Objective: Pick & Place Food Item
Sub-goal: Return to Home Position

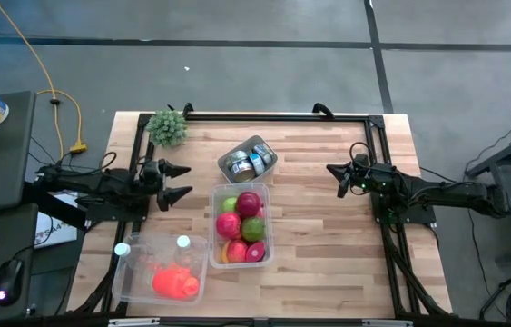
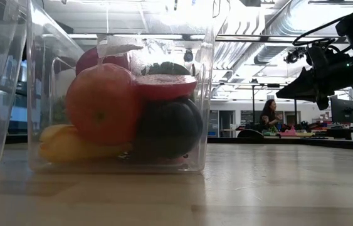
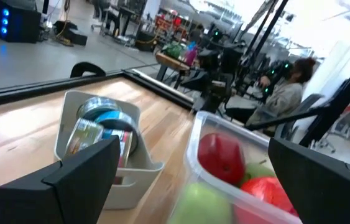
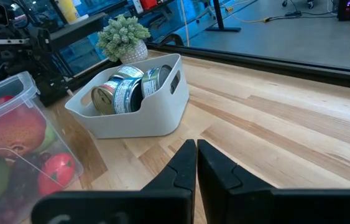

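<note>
Several fruits fill the transparent bin lying between the spread-fingered left gripper and the pinched-together right gripper — likely firm, smooth, rollable (probably light) — best gripped across their middles.

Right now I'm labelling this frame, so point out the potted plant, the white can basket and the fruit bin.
potted plant [image 1: 168,127], high view, on its green leaves.
white can basket [image 4: 134,121], right wrist view, on its outer wall.
fruit bin [image 2: 47,88], low view, on clear wall beside the fruit.
</note>
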Controlling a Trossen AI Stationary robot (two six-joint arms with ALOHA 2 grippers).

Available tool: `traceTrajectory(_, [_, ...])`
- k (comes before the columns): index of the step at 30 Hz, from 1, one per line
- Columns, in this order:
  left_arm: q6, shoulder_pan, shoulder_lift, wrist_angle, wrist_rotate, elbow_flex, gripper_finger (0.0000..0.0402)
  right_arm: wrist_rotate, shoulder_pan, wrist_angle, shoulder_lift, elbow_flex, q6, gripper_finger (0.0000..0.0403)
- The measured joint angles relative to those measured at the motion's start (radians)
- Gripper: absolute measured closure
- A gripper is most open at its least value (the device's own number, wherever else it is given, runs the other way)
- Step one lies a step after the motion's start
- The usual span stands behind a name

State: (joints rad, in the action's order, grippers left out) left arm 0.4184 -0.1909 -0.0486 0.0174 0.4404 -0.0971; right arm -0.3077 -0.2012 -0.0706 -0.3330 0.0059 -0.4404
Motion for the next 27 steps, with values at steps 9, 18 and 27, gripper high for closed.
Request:
traceTrajectory(9, [0.001, 0.0, 0.0, -0.014, 0.0, -0.003, 0.0003, 0.0, 0.0, 0.0, 0.0, 0.0, 0.0, 0.04])
traceTrajectory(18, [0.0, 0.0, 0.0, -0.014, 0.001, -0.004, 0.0003, 0.0, 0.0, 0.0, 0.0, 0.0, 0.0, 0.04])
traceTrajectory(27, [0.001, 0.0, 0.0, -0.015, 0.001, -0.006, 0.0003, 0.0, 0.0, 0.0, 0.0, 0.0, 0.0, 0.04])
